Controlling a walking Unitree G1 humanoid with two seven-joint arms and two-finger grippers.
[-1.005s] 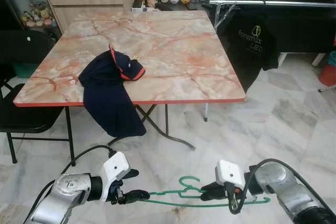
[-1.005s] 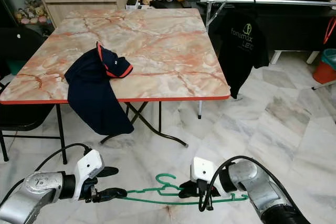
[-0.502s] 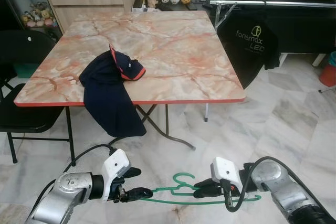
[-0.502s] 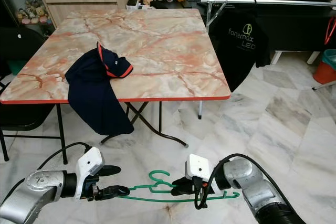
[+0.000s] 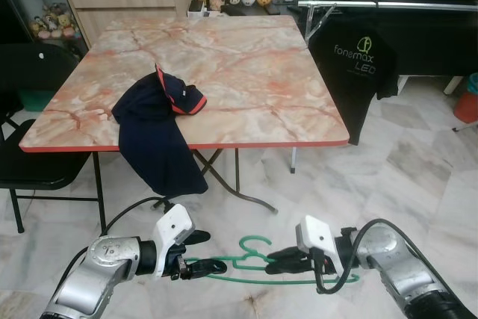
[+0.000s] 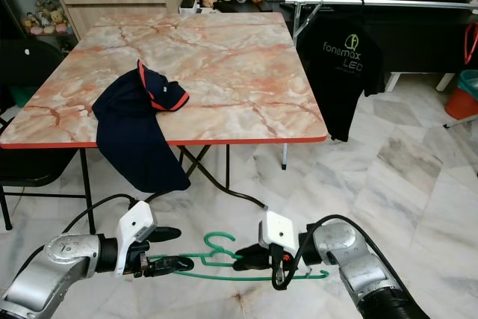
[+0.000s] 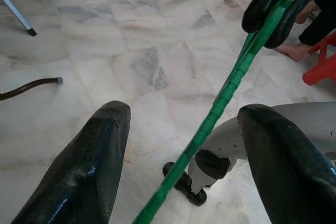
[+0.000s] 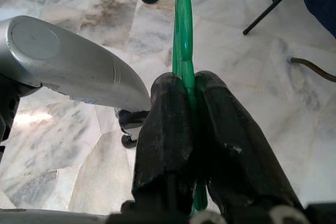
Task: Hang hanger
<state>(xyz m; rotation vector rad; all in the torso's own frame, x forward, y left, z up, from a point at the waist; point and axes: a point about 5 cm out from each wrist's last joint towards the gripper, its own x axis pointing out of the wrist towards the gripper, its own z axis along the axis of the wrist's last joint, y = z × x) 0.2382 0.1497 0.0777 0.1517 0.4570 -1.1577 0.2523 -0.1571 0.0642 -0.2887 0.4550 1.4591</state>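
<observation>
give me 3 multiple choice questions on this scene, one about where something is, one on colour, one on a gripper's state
1. Where is the dark blue shirt?
A. hanging on the clothes rail
B. draped over the near edge of the marble table
C. flat on the floor

2. What colour is the hanger between the grippers?
A. green
B. white
C. red

3. How are the left gripper's fingers?
A. shut tight on the hanger
B. open, with the hanger bar passing between them
C. shut on the shirt

Answers:
1. B, it lies on the table and hangs down past its red rim.
2. A, the hanger is green in all views.
3. B, the left wrist view shows the fingers spread wide around the bar, while the right gripper is clamped on it.
</observation>
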